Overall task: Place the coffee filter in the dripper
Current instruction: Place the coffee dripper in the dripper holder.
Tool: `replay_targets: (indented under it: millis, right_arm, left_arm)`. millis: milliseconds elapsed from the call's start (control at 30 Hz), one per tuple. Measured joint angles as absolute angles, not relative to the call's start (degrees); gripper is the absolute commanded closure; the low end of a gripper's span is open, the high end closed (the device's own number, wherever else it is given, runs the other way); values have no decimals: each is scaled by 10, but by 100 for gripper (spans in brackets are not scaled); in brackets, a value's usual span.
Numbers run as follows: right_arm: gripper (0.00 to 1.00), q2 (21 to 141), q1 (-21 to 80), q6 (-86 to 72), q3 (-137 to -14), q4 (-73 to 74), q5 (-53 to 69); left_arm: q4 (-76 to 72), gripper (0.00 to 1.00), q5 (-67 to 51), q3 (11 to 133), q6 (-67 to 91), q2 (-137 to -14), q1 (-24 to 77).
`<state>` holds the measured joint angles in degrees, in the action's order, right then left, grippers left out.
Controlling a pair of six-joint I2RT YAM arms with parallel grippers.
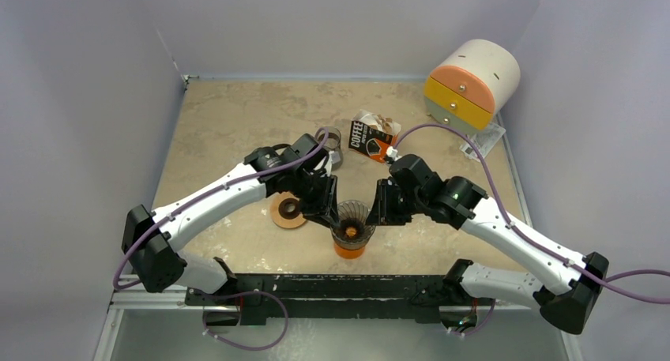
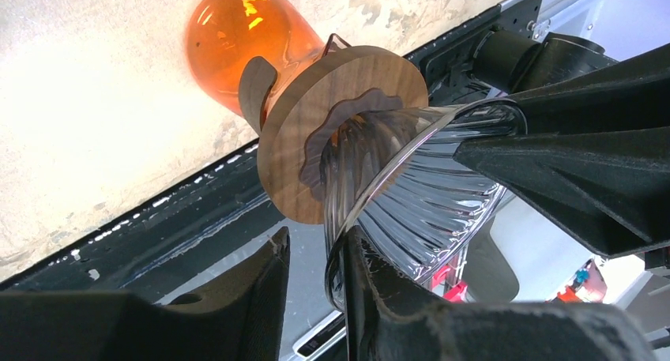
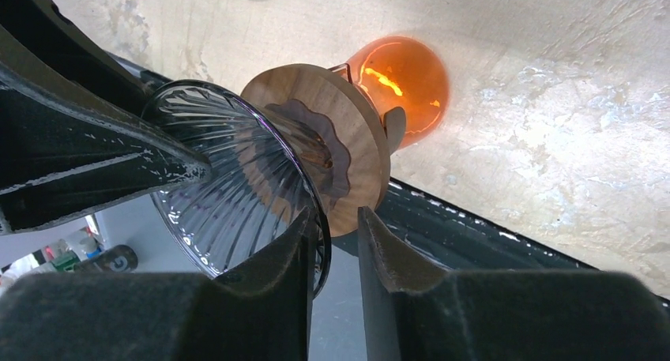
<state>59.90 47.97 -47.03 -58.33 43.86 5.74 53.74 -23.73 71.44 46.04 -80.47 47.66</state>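
The dripper (image 1: 353,216), a ribbed clear glass cone with a wooden collar (image 2: 294,152), sits on an orange glass carafe (image 1: 349,249) near the table's front edge. My left gripper (image 1: 330,215) straddles its left rim, open. One finger (image 2: 379,298) is inside against the glass and the other stands off outside. My right gripper (image 1: 378,212) straddles the right rim the same way, open, with a gap at the outer finger (image 3: 395,258). The coffee filter pack (image 1: 371,137), a box marked COFFEE with white paper at its top, lies behind. Only glass ribs show inside the cone (image 3: 229,171).
A wooden disc (image 1: 287,211) lies left of the carafe. A small glass cup (image 1: 333,144) stands behind the left arm. A rounded orange-and-yellow drawer unit (image 1: 472,84) sits at the back right. The black base rail (image 1: 332,290) runs along the front edge.
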Motion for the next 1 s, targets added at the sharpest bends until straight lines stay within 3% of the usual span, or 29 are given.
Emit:
replay_targets:
  millis: [533,1000]
  right_arm:
    - [57,601,480,-460,-623,479,53]
    - [50,614,479,-413,-746,536,-17]
  left_arm:
    - [603,60,-207,765,429,-808,476]
    - [655,41,-159,881,374,-808,465]
